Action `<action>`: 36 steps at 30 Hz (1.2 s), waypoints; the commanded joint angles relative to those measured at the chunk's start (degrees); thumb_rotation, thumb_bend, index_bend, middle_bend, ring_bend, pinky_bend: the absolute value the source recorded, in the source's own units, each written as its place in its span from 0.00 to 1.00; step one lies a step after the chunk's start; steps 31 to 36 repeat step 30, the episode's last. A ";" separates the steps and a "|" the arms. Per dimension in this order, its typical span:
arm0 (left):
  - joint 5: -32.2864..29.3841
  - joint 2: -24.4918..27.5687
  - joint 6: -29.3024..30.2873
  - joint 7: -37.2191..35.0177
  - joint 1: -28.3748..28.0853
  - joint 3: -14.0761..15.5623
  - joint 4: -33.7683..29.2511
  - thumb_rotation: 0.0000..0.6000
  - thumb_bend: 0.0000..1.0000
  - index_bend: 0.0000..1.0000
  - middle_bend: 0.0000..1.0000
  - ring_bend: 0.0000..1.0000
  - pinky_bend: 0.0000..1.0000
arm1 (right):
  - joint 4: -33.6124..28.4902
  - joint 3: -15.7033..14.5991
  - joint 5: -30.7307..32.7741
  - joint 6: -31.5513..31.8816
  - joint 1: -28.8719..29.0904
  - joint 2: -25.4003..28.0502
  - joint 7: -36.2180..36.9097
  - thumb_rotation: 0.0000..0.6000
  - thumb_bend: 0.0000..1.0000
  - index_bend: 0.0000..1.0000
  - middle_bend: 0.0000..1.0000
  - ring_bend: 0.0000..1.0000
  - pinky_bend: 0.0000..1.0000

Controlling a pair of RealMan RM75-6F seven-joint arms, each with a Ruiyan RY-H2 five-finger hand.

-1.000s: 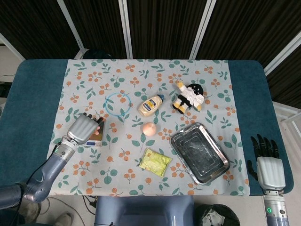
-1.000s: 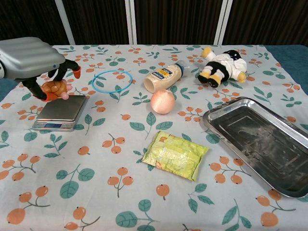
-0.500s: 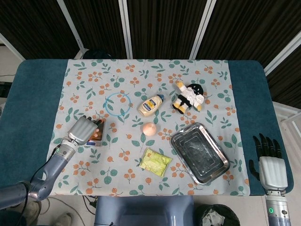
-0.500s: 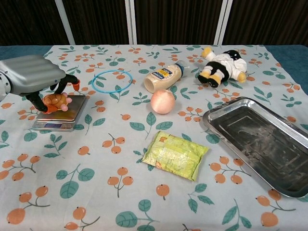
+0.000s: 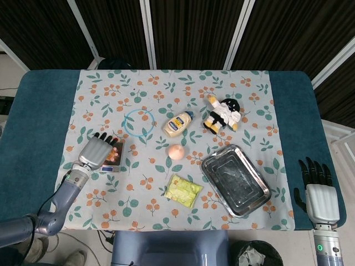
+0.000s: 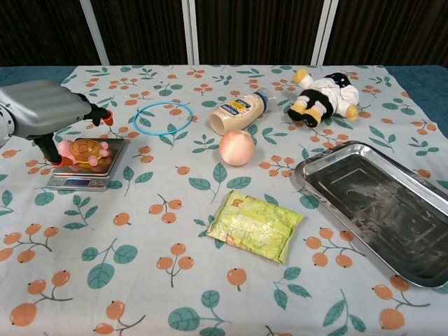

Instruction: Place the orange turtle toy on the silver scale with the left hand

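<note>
The orange turtle toy (image 6: 84,150) (image 5: 113,154) lies on the platform of the silver scale (image 6: 75,181) (image 5: 116,165) at the table's left side. My left hand (image 6: 43,107) (image 5: 95,152) hovers just over and behind the toy with its fingers spread. The thumb hangs by the toy's left end, and I see no grip on it. My right hand (image 5: 318,192) hovers over the table's right front corner, fingers straight and empty; the chest view does not show it.
A blue ring (image 6: 162,117) lies just right of the scale. Further right are a mayonnaise bottle (image 6: 238,110), a peach ball (image 6: 236,148) and a yellow-green packet (image 6: 255,225). A plush toy (image 6: 323,94) lies at the back right, a metal tray (image 6: 309,179) at the front right.
The left hand lowered the turtle onto the scale, then spread its fingers and let it go. The toy now lies flat on the platform. The right hand has not moved.
</note>
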 commanded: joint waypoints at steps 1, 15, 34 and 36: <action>-1.25 1.18 1.43 2.55 -0.07 -0.62 -2.66 1.00 0.17 0.16 0.17 0.11 0.22 | -0.04 0.05 -0.02 0.13 -0.02 -0.01 -0.08 1.00 0.53 0.00 0.00 0.01 0.00; 14.03 14.07 26.33 -12.17 13.47 0.58 -21.90 1.00 0.17 0.08 0.09 0.04 0.11 | -0.30 -0.15 -0.62 0.58 -0.14 0.27 0.05 1.00 0.53 0.00 0.00 0.01 0.00; 20.50 16.49 33.16 -44.30 27.50 7.12 -4.58 1.00 0.14 0.01 0.00 0.00 0.07 | -0.32 -1.12 -3.30 0.91 -0.05 1.94 2.11 1.00 0.53 0.00 0.00 0.01 0.00; 20.50 16.49 33.16 -44.30 27.50 7.12 -4.58 1.00 0.14 0.01 0.00 0.00 0.07 | -0.32 -1.12 -3.30 0.91 -0.05 1.94 2.11 1.00 0.53 0.00 0.00 0.01 0.00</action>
